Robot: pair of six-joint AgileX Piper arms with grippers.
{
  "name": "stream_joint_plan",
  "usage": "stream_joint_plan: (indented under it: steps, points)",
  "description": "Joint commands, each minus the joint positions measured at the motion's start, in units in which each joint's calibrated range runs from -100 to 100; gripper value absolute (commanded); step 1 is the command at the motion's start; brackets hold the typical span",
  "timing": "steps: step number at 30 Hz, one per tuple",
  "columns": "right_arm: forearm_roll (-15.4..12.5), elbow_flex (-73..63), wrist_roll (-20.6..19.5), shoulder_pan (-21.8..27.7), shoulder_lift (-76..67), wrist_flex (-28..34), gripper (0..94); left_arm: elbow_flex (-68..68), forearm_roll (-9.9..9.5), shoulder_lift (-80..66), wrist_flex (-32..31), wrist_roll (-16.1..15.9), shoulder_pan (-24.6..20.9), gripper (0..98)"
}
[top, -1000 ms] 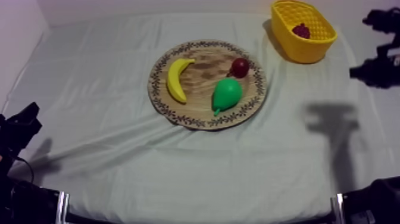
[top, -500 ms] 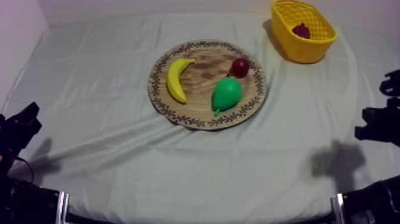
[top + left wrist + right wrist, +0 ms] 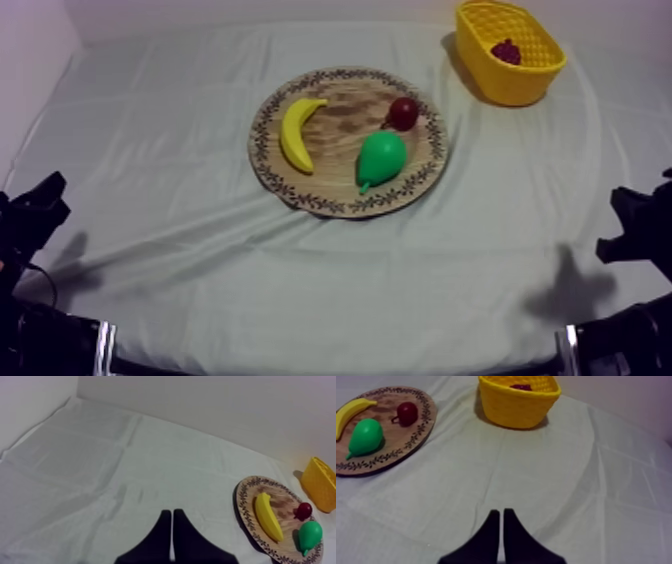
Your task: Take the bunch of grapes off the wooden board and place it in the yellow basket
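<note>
Grapes (image 3: 506,50) inside basket (image 3: 512,92), well ahead of right gripper (image 3: 501,512), the nearer one; it and left gripper (image 3: 172,513) are closed, empty.

Both grippers closed and empty
The left gripper (image 3: 171,512) has its fingers pressed together as a narrow wedge, gripping nothing. The right gripper (image 3: 501,511) is likewise closed on nothing and sits low at the top view's right edge

Count: six items, one of each kind.
1 wooden board (image 3: 345,120), 1 banana (image 3: 297,133), 1 pear (image 3: 381,157), 1 small red fruit (image 3: 403,113) at frame centre; 1 yellow basket (image 3: 520,85), 1 bunch of grapes (image 3: 506,51) upper right.
</note>
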Motion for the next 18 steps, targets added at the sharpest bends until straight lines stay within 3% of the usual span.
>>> stream_joint_plan:
  steps: [1, 9, 18]
  points:
    - [1.2, 0.9, -1.9, -0.8, -0.9, -0.9, 0.6, 0.0, 0.0, 0.0, 0.0, 0.0, 0.0, 0.1]
    - [2.5, 2.8, -6.4, -0.2, -1.3, -3.1, 0.7, 0.0, 0.0, 0.0, 0.0, 0.0, 0.0, 0.1]
    - [1.8, 3.3, -5.8, 0.7, -1.3, -4.1, 0.7, 0.0, 0.0, 0.0, 0.0, 0.0, 0.0, 0.1]
